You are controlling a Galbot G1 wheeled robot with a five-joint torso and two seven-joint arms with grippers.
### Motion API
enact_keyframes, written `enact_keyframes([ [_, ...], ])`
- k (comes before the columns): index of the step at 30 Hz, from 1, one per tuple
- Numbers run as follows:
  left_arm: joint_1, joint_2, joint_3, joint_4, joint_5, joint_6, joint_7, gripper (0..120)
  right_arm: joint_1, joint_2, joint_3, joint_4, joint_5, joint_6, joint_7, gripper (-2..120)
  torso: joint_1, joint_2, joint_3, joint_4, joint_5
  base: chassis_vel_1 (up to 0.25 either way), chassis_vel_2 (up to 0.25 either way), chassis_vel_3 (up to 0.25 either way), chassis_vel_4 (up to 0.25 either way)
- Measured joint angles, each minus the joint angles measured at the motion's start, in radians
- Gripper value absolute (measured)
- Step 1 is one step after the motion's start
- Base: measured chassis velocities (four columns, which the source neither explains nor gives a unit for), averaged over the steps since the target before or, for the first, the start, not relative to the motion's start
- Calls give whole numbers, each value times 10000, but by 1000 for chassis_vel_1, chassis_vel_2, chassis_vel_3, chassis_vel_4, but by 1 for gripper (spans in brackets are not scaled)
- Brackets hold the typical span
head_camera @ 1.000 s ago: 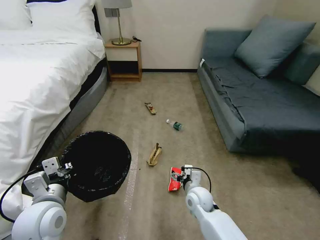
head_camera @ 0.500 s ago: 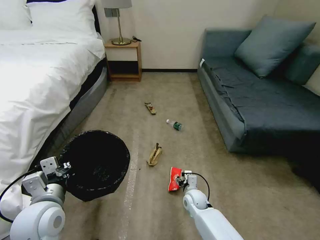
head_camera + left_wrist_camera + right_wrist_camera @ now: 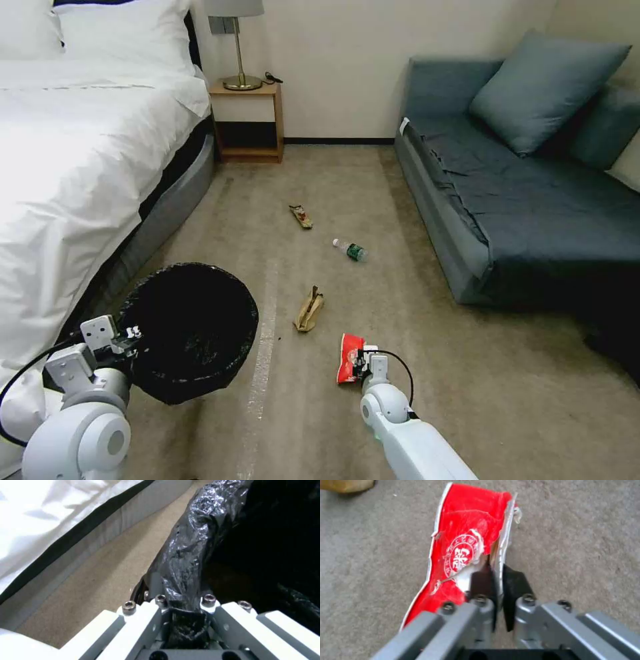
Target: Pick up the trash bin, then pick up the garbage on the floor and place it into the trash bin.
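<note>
Red-and-white snack packet on the carpet, just right of the bin, one edge pinched between the closed fingers of the right gripper. Compared with a second ago: right arm lowered to the packet, packet edge now clamped, packet otherwise flat and in the same spot. Judged meaning: grasp made, lift not yet begun, first piece of litter ready to travel to the bin.

Trash bin, black and bag-lined, held off the floor at the robot's left, mouth tilted toward the camera; left gripper clamped on its bag-covered rim. Bin slightly shifted toward the robot over the last second, grip unchanged. No litter discernible inside; interior too dark to be sure.

Counts:
- Bins: one.
- Litter pieces on the carpet: four — red packet; tan wrapper just beyond it; small bottle farther out; brown-yellow wrapper farthest, toward the nightstand.
- Grippers: two, both closed on something.
- Surroundings: one bed on the left, one sofa on the right.
</note>
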Motion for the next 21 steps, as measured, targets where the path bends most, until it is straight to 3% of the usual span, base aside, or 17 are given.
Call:
enact_keyframes([
  [7, -60, 2, 47, 119, 9, -4, 9, 3, -99, -70, 38, 138, 18, 58, -11, 0, 0, 0, 0, 0, 0, 0, 0, 0, 0],
  [12, -88, 64, 8, 295, 90, -14, 11, 3, -366, -430, 116, 1421, 431, 21, 10, 0, 0, 0, 0, 0, 0, 0, 0, 0, 0],
  [15, -134, 122, -43, 528, 127, -28, 11, 3, -733, -925, 243, 3976, 1328, -427, 188, 0, 0, 2, 0, -1, -1, 0, 0, 0, 0],
  [16, -134, 122, -43, 528, 127, -28, 11, 3, -733, -925, 243, 3976, 1328, -427, 188, 0, 0, 2, 0, -1, -1, 0, 0, 0, 0],
  [19, -202, 87, 17, 833, 205, -82, 10, 3, -1005, -1266, -2, 7092, 2984, -1016, 592, 0, -1, 2, -1, -1, -2, 0, 0, 0, 0],
  [21, -214, 62, 58, 924, 224, -99, 10, 3, -1042, -1299, -226, 7741, 3270, -1084, 690, 0, 0, 1, -1, -1, 0, 0, 0, 0, 0],
])
